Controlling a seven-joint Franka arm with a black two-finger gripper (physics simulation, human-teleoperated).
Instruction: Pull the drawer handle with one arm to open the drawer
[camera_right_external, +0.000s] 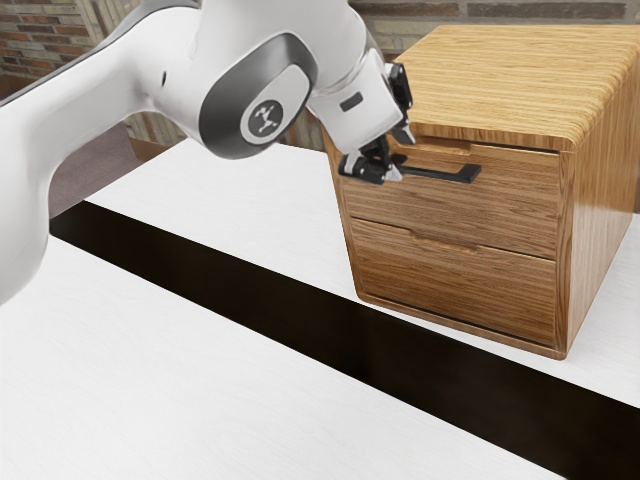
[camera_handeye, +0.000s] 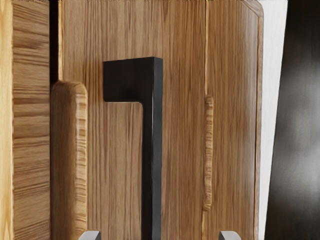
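Note:
A wooden cabinet (camera_right_external: 520, 70) stands on the table at the exterior view's right, with two drawers in its front. The top drawer (camera_right_external: 480, 205) carries a black bar handle (camera_right_external: 440, 174). My gripper (camera_right_external: 372, 168) is at that handle's left end, open, with a finger on either side of the bar. In the wrist view the handle (camera_handeye: 151, 150) runs straight down the drawer front (camera_handeye: 115, 165) between my two grey fingertips (camera_handeye: 90, 235), which stand well apart from it. A thin dark gap shows between the drawer's upper edge and the cabinet top.
The lower drawer (camera_right_external: 450, 275) has only a small wooden ridge (camera_handeye: 208, 150). The white table (camera_right_external: 200, 400) is crossed by a broad black stripe (camera_right_external: 300, 320) in front of the cabinet. A brick wall stands behind.

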